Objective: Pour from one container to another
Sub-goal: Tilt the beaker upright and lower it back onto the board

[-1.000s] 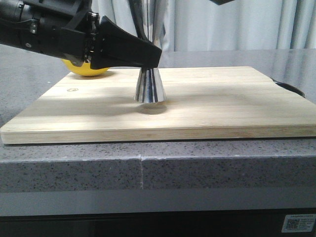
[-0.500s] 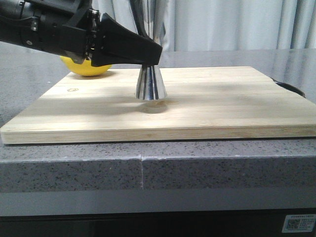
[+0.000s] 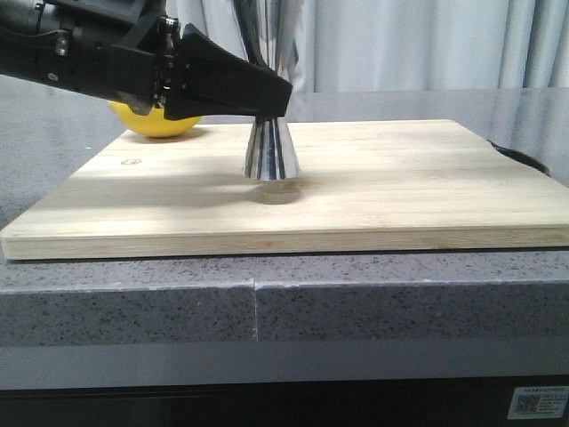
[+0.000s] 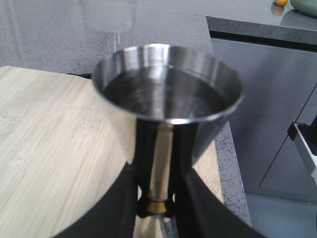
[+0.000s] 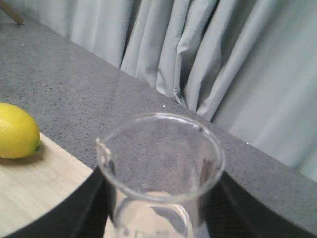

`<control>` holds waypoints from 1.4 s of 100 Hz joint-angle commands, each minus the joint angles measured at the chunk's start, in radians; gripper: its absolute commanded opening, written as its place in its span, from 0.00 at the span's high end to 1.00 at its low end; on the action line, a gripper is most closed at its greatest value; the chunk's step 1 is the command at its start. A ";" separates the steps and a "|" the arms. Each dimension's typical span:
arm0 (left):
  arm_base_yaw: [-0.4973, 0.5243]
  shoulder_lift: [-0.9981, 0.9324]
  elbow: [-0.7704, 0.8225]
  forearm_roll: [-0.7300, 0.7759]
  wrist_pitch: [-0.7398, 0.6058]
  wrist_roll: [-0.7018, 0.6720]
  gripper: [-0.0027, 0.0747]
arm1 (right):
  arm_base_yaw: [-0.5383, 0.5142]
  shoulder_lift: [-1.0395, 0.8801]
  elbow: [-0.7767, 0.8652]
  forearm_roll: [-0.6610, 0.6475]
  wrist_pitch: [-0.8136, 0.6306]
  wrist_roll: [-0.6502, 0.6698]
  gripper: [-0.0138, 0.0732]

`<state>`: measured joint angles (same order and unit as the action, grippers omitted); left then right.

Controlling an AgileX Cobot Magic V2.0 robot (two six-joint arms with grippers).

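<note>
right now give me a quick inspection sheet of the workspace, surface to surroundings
surface: wooden board on a grey speckled counter.
job's things: steel jigger held just above the board at its gold waist, liquid in the upper cup; glass beaker upright and looks empty.
clutter: lemon at the board's back left; dark object by the right edge, unclear what.
grippers: left gripper shut on the jigger's waist; right gripper shut on the beaker, out of the front view.
cables: nothing seen.
surroundings: grey curtains behind the counter; grey cabinet fronts in the left wrist view.
</note>
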<state>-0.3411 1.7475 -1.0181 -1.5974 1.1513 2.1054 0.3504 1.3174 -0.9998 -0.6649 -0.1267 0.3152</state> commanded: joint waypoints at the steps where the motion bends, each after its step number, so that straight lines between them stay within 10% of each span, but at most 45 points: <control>1: -0.008 -0.044 -0.030 -0.068 0.065 -0.009 0.99 | -0.026 -0.031 -0.012 0.031 -0.087 0.002 0.62; 46: -0.008 -0.044 -0.030 -0.068 0.065 -0.009 0.99 | -0.246 0.036 0.262 0.103 -0.627 0.002 0.68; 140: -0.008 -0.044 -0.030 -0.068 0.061 -0.009 0.99 | -0.306 0.328 0.264 0.124 -0.866 -0.046 0.68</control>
<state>-0.3411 1.7475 -1.0181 -1.5974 1.1513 2.1054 0.0545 1.6781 -0.7022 -0.5668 -0.8990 0.2858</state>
